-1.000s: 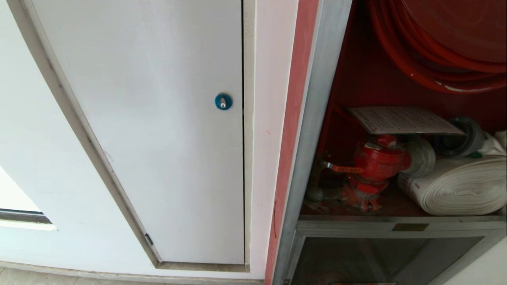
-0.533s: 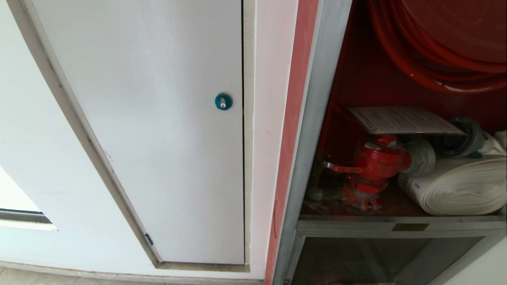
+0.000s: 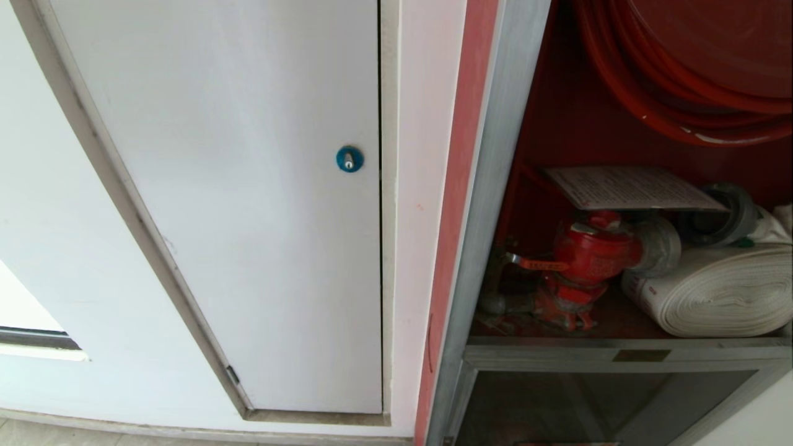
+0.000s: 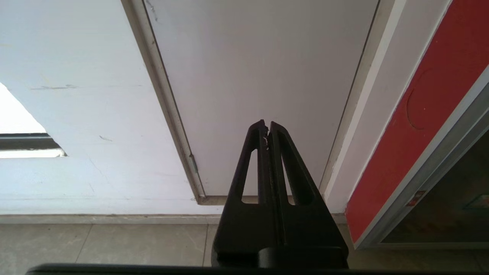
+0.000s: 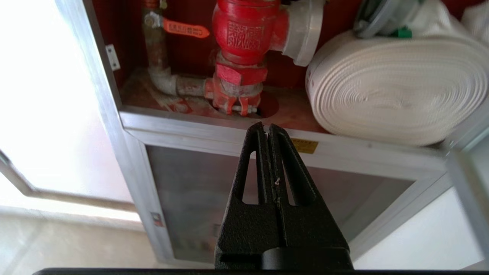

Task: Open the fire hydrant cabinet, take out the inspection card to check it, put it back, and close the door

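The fire hydrant cabinet stands open on the right of the head view, its red inside exposed. The inspection card lies flat on top of the red valve, beside the white rolled hose. The door's edge is in view at the right of the right wrist view. My right gripper is shut and empty. It points at the silver sill below the valve and hose. My left gripper is shut and empty, parked facing the white wall panel. Neither gripper shows in the head view.
A plain white door with a blue lock fills the left. The red hose reel hangs above the card. A lower dark glass panel sits under the sill. A silver frame piece stands at the right. Tiled floor lies below.
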Available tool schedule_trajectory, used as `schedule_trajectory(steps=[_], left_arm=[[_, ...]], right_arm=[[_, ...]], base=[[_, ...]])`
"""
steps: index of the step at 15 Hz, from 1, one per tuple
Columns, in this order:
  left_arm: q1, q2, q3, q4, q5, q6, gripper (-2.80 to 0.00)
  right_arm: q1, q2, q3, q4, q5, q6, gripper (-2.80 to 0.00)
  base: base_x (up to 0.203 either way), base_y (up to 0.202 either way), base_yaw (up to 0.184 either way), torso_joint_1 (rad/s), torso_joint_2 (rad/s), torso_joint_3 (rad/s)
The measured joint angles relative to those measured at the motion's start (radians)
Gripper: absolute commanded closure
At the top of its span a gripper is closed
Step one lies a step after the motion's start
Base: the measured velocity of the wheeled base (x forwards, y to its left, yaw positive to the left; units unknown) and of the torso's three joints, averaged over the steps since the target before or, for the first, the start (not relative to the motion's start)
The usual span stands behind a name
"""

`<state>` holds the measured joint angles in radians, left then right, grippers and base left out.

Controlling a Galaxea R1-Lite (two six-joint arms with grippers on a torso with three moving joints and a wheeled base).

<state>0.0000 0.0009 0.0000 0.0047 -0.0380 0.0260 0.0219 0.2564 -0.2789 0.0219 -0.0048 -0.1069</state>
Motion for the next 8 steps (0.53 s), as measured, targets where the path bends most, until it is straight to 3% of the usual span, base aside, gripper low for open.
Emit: schedule_trajectory(steps=[8], left_arm=[[0.0,0.0,0.0,0.0,0.0,0.0,0.0]], right_arm=[[0.005,0.264,-0.146,0.003,0.01,-0.297,0.0]], base=[[0.0,0.0,0.0,0.0,0.0,0.0]])
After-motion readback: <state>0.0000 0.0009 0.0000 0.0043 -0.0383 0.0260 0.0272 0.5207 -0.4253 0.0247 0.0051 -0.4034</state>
